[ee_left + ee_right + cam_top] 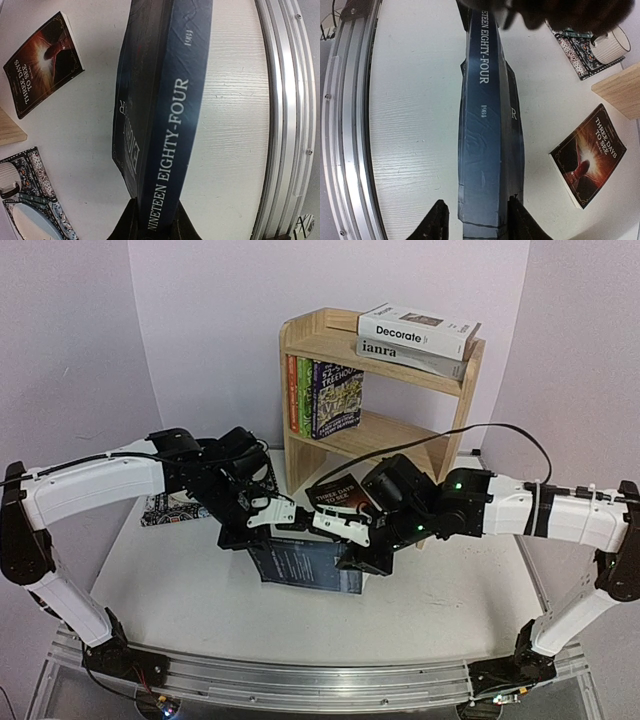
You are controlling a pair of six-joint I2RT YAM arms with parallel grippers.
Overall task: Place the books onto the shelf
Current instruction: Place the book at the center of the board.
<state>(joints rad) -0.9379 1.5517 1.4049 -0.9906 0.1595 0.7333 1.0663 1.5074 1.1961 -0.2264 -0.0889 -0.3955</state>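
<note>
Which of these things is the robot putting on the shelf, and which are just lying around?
For the job:
- Nineteen Eighty-Four, standing up on the table
- Three Days to See, flat on the table
- Decorate and ianra, stacked on top
- Treehouse paperbacks, already shelved
- the shelf

Just lying about:
- placemat
- plate
- mug

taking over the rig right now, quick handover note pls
Left claw: shut on one end of Nineteen Eighty-Four, which stands on edge, spine up.
Right claw: open, straddling the other end, not clamped.
Done: Decorate and ianra stacked on top of the shelf; three Treehouse paperbacks upright on its lower tier.
Left: shelve Nineteen Eighty-Four, then Three Days to See, flat on the table.
</note>
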